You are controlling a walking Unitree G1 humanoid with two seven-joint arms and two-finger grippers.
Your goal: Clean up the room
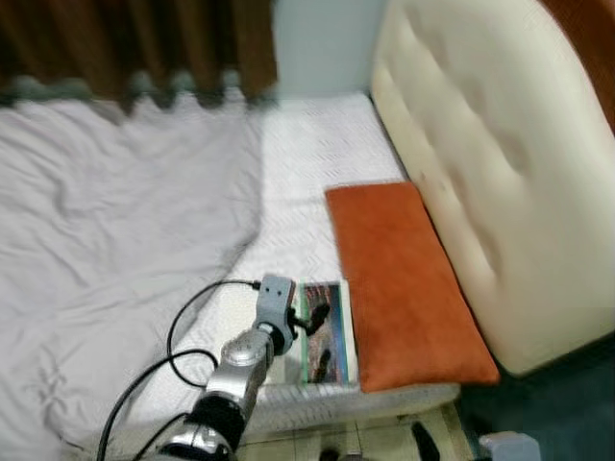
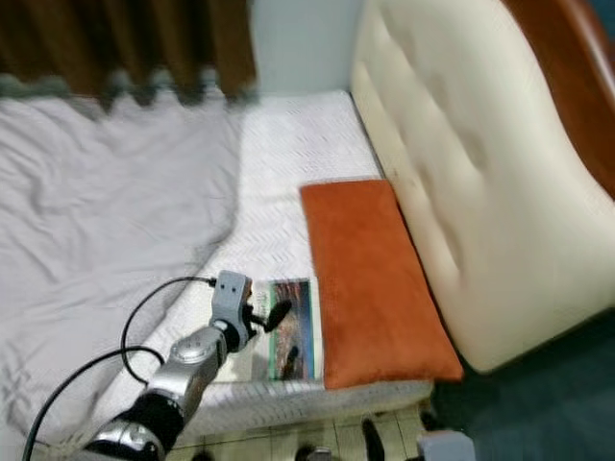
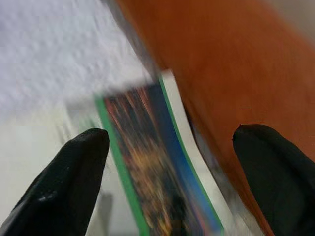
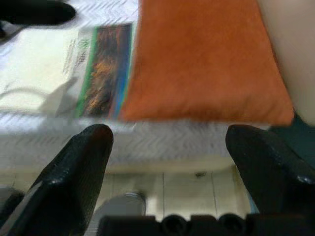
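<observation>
Book point(image 1: 325, 331) flat at bed point(image 1: 307, 173) edge, under left end effector point(image 1: 317, 336), fingers spread, released | orange pillow point(image 1: 399, 288) just beside | right end effector point(image 4: 167, 162) spread wide, empty, off mattress edge.

A cream padded headboard point(image 1: 480, 163) stands before brown curtains point(image 1: 135, 43).

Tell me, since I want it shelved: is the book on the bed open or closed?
Closed. The book lies flat on the bed, cover up, beside the orange pillow; the open left gripper hovers over it.

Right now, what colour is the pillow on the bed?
Orange; the pillow shows best in the left eye view.
</observation>
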